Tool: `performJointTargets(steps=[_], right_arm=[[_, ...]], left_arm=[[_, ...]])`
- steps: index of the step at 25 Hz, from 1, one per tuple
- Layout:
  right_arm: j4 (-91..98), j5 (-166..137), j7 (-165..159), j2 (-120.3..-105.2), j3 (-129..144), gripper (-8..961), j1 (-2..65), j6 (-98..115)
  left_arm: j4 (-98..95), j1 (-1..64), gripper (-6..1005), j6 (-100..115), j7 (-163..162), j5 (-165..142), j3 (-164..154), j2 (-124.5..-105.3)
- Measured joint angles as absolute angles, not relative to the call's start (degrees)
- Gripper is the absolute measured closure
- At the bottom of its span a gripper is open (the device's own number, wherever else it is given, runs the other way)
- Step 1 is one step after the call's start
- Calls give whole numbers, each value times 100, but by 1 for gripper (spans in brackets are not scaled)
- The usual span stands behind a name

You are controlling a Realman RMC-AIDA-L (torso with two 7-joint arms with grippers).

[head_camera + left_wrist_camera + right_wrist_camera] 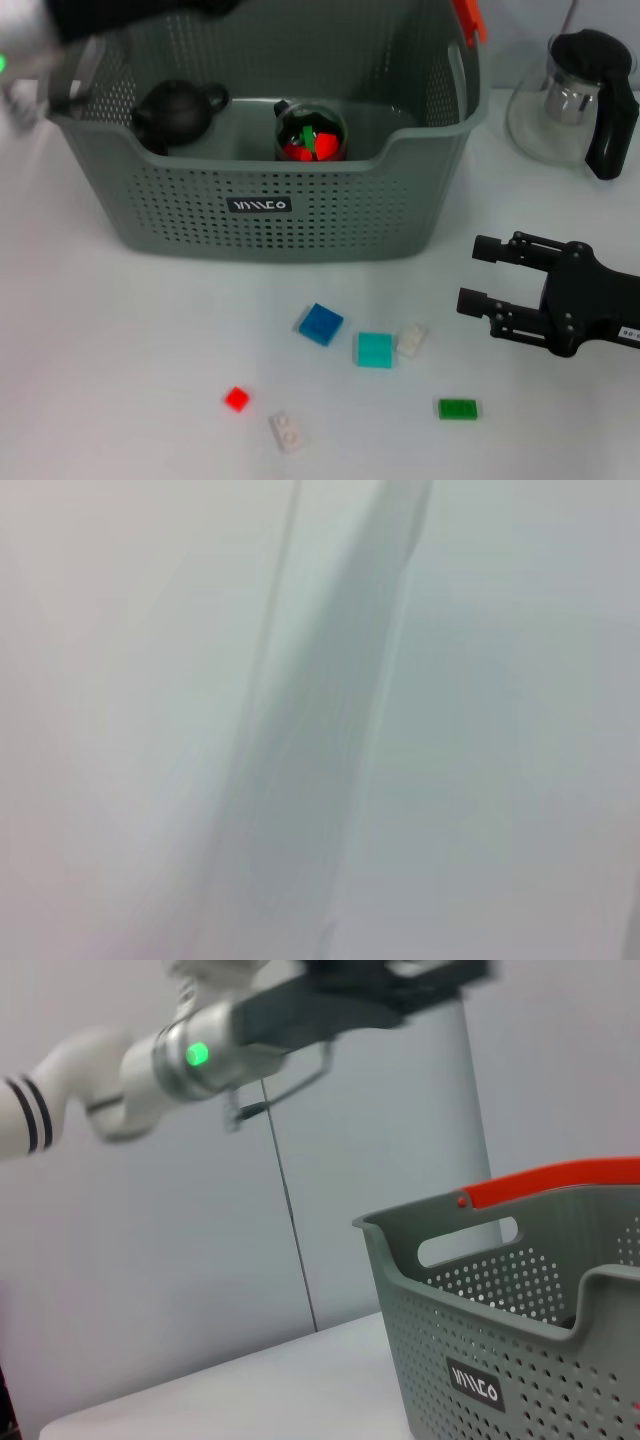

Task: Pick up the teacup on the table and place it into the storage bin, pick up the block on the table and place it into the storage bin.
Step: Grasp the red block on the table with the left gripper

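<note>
Head view: right gripper (478, 275) spread wide, seemingly empty, above table (120, 380).

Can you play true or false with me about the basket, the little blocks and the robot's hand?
1. The basket has a black teapot inside. True.
2. The green block is inside the basket. False: it lies on the table, in front of the basket.
3. The right gripper is open and holds nothing. True.
4. The glass pitcher stands inside the basket. False: it stands on the table, to the basket's right.
5. A cup of small coloured pieces sits in the basket. True.
6. The red block touches the blue block. False: they lie apart.
</note>
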State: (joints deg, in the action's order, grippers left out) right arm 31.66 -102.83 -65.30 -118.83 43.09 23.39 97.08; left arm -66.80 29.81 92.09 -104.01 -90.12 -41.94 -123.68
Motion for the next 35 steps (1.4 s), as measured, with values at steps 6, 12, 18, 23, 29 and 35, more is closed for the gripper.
performJointTargets(steps=[6, 12, 18, 23, 29, 35], right_arm=[[3157, -10278, -6535, -11873, 4298, 219, 2338, 9711], [3155, -10258, -6580, -11871, 4298, 218, 2338, 9696], [3155, -10263, -6592, -11867, 4297, 219, 2308, 9686], [3155, -10249, -6592, -11865, 4265, 219, 2271, 9688], [3155, -10274, -6592, -11865, 4236, 219, 2268, 9692], [3129, -10275, -6592, -11852, 4236, 219, 2259, 9692]], left_arm=[[-5092, 2751, 381, 10822, -8503, -9776, -3072, -12227], [-5113, 2180, 401, 10983, -6925, -11598, -3094, -12447], [-4611, 2125, 421, 10591, -5828, -12954, -3020, -12455], [-3909, 2130, 438, 9818, -5097, -13260, -3015, -12441], [-3638, 2126, 458, 9397, -4821, -13212, -3011, -12442], [-3596, 2102, 492, 9066, -4804, -13251, -3007, -12451]])
